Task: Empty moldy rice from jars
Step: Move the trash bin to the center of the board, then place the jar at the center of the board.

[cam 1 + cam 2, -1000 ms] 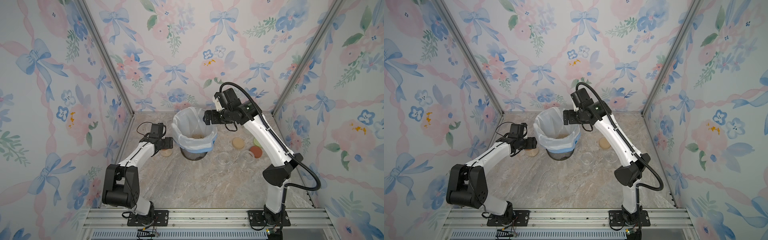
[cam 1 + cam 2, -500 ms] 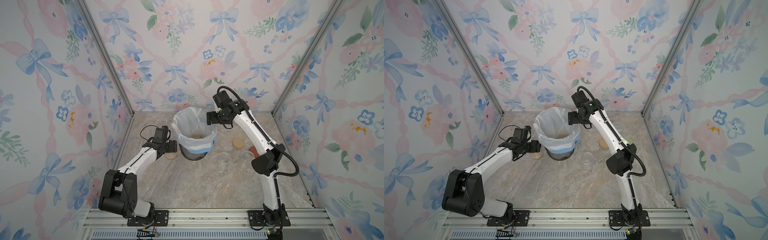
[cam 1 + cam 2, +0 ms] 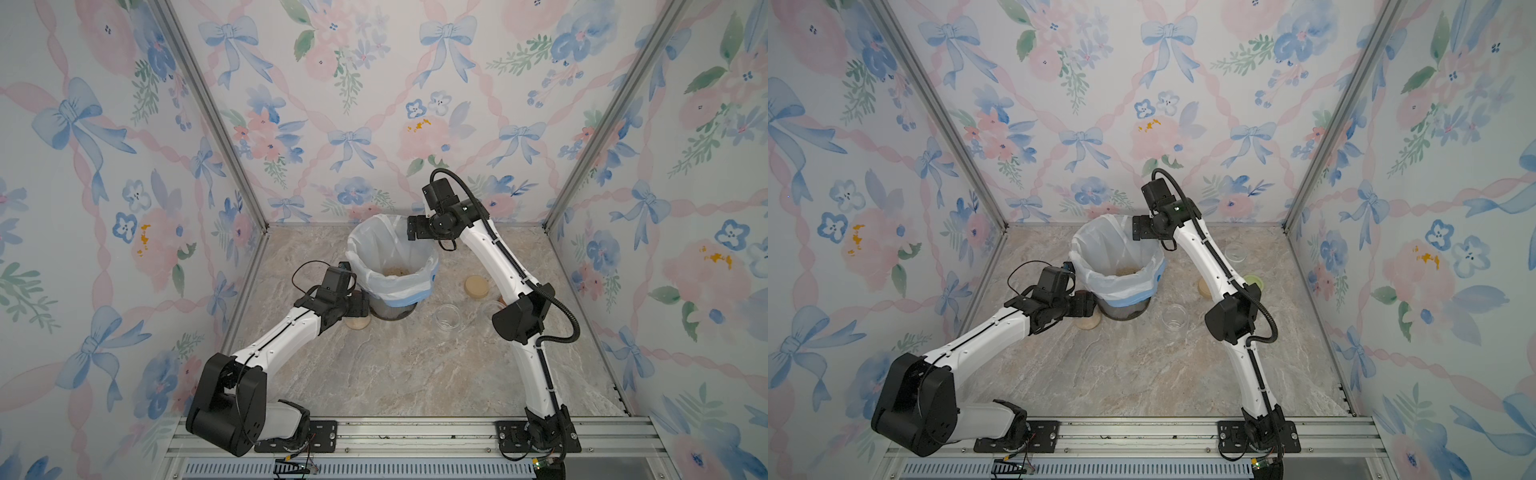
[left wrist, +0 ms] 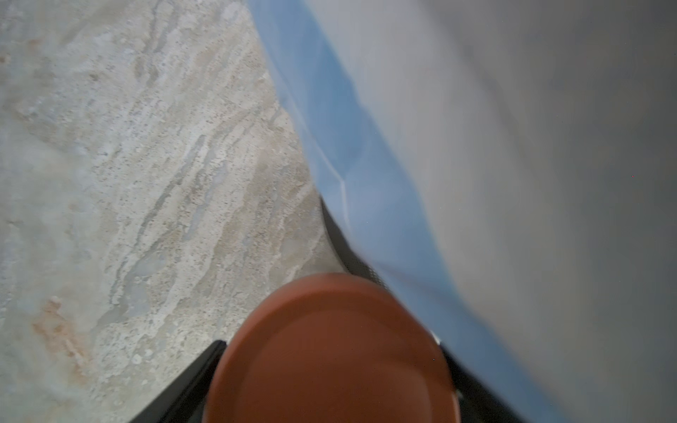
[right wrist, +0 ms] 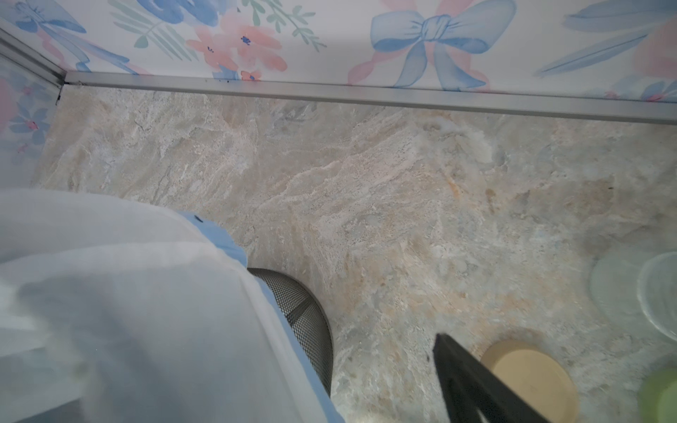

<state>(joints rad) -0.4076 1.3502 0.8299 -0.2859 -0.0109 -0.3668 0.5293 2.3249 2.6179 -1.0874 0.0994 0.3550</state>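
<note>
Left gripper [image 3: 360, 306] clamped on rust-red-lidded clear glass jar [image 4: 329, 348] beside white-lined dark mesh bin [image 3: 415, 282], likely for opening; right gripper [image 3: 415, 228] parted, empty, over bin rim.

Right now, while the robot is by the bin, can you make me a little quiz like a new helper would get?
1. True or false: the right gripper is holding a jar.
2. Pick one: what colour is the lid between the left gripper fingers? A beige, B rust-red, C green.
3. Fill the gap: the loose rice lies inside the ____.

Key
1. False. The right gripper is open and empty.
2. B, the rust-red lid.
3. The bin.
</note>
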